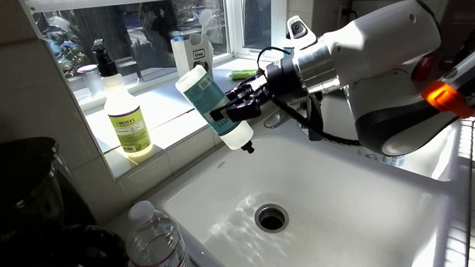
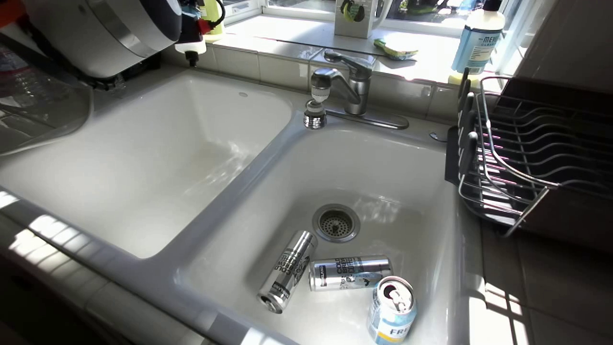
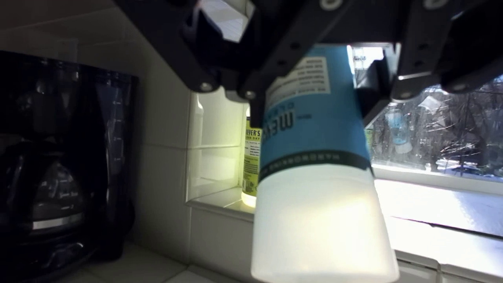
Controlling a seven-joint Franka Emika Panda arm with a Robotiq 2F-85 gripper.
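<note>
My gripper (image 1: 223, 107) is shut on a translucent white bottle with a blue label (image 1: 204, 95). The bottle is tilted and upside down, its black cap (image 1: 247, 147) pointing down above the sink's back edge, near the window sill. In the wrist view the fingers of the gripper (image 3: 314, 110) press on both sides of the blue label (image 3: 314, 133), and the bottle's white base end or shoulder fills the lower middle. In an exterior view the arm hides most of it; only the white shoulder (image 2: 191, 47) and cap show. A yellow-green spray bottle (image 1: 130, 124) stands on the sill nearby.
A white double sink (image 1: 328, 212) lies below. Cans (image 2: 349, 272) lie or stand in a basin by the faucet (image 2: 357, 81). A dish rack (image 2: 522, 158), blue-labelled bottle (image 2: 471, 48), white pitcher (image 1: 188, 51), water bottle (image 1: 160, 254) and black coffee maker (image 1: 13, 207) stand around.
</note>
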